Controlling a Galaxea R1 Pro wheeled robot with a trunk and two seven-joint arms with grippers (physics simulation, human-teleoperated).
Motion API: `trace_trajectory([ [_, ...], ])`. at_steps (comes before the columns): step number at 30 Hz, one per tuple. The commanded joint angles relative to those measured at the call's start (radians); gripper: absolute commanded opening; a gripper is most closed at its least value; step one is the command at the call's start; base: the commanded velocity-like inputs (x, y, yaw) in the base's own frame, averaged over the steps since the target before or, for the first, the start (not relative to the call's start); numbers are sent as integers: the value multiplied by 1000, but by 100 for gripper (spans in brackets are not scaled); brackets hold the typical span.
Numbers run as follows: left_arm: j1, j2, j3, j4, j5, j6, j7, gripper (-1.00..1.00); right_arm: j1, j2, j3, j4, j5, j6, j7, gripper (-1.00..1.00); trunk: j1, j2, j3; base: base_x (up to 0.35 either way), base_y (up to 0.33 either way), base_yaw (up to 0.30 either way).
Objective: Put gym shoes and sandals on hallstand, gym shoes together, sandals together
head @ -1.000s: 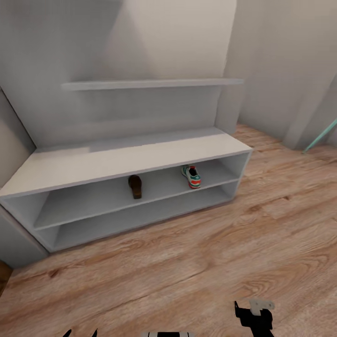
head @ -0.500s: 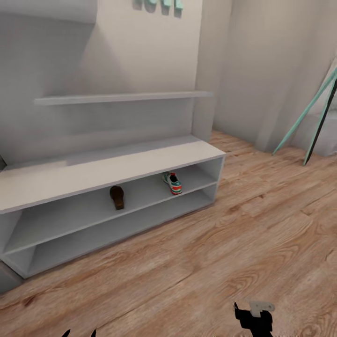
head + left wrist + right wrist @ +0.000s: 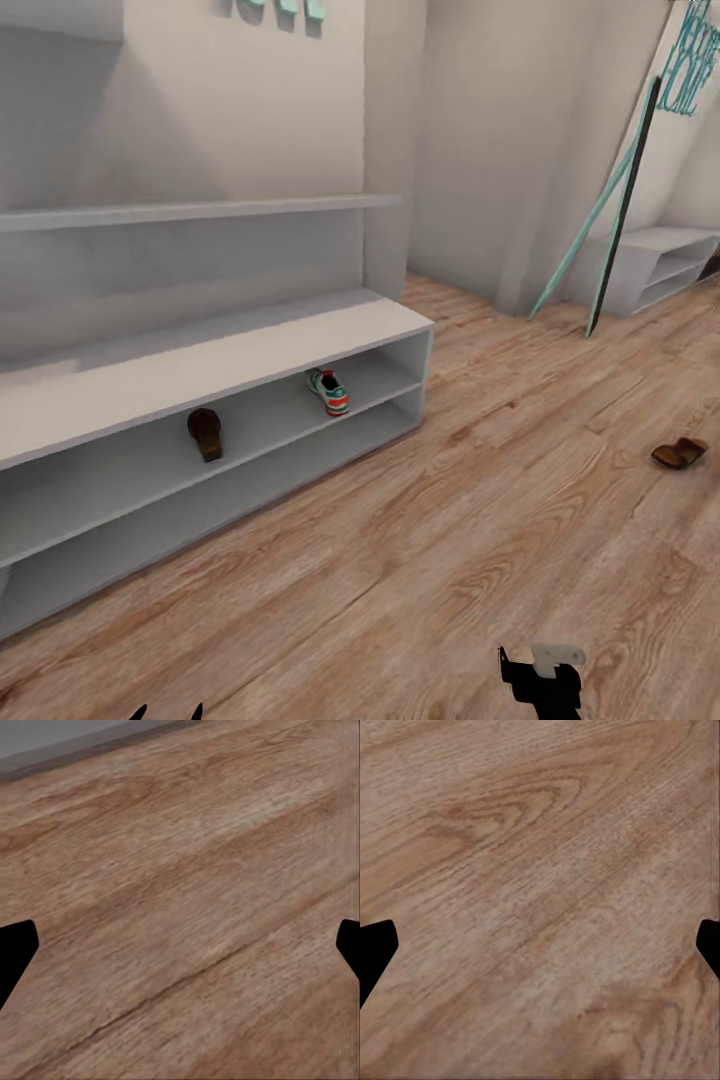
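Rack contents: one sandal [image 3: 205, 434] and one gym shoe [image 3: 328, 392] are sitting on the upper open shelf of the hallstand [image 3: 215, 352], well apart from each other, the gym shoe nearer the rack's right end, the sandal toward its middle.

Stray shoe: a second sandal [image 3: 679, 453] is lying on the corridor floor [image 3: 450, 540], well out from the rack's right end and close to the right edge of the head view; its long axis is running roughly across that view, tilted slightly up to the right.

Missing piece: the other gym shoe is not to be made out.

Key relation: the floor sandal is lying ahead and to the right of the right gripper [image 3: 542, 676], so the right arm looks the nearer one; the robot would probably need to close in before any reach.

Left jaws: the left gripper [image 3: 180, 945] is hanging over bare planks with its jaws spread wide, holding nothing.

Right jaws: also spread wide and empty above bare wood grain.

View difference: the head view is showing the rack, both shelved shoes and the stray sandal; the wrist views are giving just floorboards between dark fingertips, with a strip of grey rack base at one edge of the left wrist view.
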Motion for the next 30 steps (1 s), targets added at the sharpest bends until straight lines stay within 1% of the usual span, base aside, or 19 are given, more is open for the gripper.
trace_trajectory([
  [1, 0, 0, 2, 1, 10, 0, -10, 100, -1, 0, 0, 1, 0, -3, -2, 100, 0, 0, -1, 0, 0, -283],
  [30, 0, 0, 0, 6, 8, -1, -15, 100, -1, 1, 0, 1, -1, -3, -2, 100, 0, 0, -1, 0, 0, -287],
])
